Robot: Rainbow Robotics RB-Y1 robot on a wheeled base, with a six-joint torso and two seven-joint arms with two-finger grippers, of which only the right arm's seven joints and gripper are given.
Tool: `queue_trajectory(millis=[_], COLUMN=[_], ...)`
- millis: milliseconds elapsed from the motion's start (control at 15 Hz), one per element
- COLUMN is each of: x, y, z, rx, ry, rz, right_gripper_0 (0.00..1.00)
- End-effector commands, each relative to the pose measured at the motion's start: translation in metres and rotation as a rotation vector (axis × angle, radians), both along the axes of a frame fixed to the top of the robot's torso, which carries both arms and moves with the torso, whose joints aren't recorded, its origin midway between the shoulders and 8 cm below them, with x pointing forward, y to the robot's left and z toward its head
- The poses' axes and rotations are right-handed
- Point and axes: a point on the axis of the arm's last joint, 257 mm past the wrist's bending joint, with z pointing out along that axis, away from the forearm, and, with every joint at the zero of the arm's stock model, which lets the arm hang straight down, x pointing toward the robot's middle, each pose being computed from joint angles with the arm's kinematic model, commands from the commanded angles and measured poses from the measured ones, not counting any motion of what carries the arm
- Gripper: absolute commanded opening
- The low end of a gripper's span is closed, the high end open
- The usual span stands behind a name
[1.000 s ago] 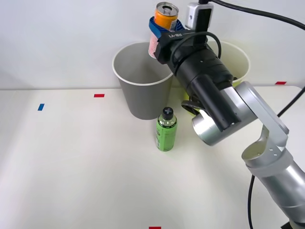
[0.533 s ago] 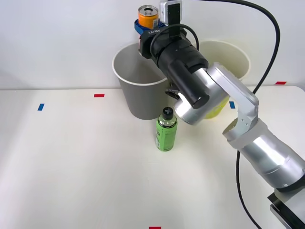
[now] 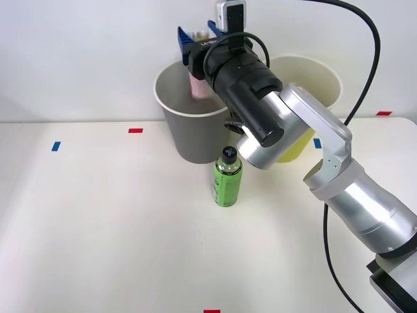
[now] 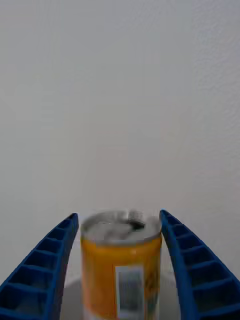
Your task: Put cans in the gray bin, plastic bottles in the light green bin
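My right gripper [image 3: 200,36] hangs open over the mouth of the gray bin [image 3: 195,137]. The can [image 3: 197,88] is just dropping from between the blue fingers, its pink body inside the bin's rim and free of them. In the right wrist view the can [image 4: 121,265] is blurred between the two spread fingers [image 4: 45,270], orange band and silver top toward the camera. The plastic bottle [image 3: 227,177], green label and black cap, stands upright on the table in front of the gray bin. Behind my arm to the right stands the light green bin [image 3: 326,72].
The white table [image 3: 98,228] carries small red tape marks [image 3: 135,130] and two blue ones [image 3: 56,146]. My arm's silver links [image 3: 345,195] reach across the right side, passing just above the bottle. A white wall rises behind the bins.
The gripper carried the can leftward from the bins' shared edge to over the gray bin, then opened. The can is just dropping out of the fingers into the bin's mouth.
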Motion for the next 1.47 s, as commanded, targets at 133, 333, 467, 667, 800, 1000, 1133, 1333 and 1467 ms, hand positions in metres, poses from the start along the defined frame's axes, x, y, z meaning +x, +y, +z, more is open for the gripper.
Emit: queue_trajectory(millis=[133,333,467,667,800,1000,1133,1333,1467], x=[-0.003,-0.004,-0.005,-0.018,-0.033,-0.069,-0.086,-0.111,-0.135], y=[0.004,0.003,-0.002,-0.03,-0.049,-0.073,-0.093,-0.132,-0.161], z=[0.004,0.005,0.009,0.024,0.027,0.037,0.033,0.01,-0.003], rx=[0.019,0.025,0.02,0.038,0.068,0.124,0.143,0.158,0.184], ry=[-0.005,-0.012,-0.031,-0.125,-0.171,-0.211,-0.218,-0.194,-0.171], rz=[0.023,0.037,0.043,0.084,0.122,0.128,0.1,0.037,-0.012], right_gripper_0=[1.0,1.0,1.0,1.0,1.0,1.0,1.0,1.0,1.0])
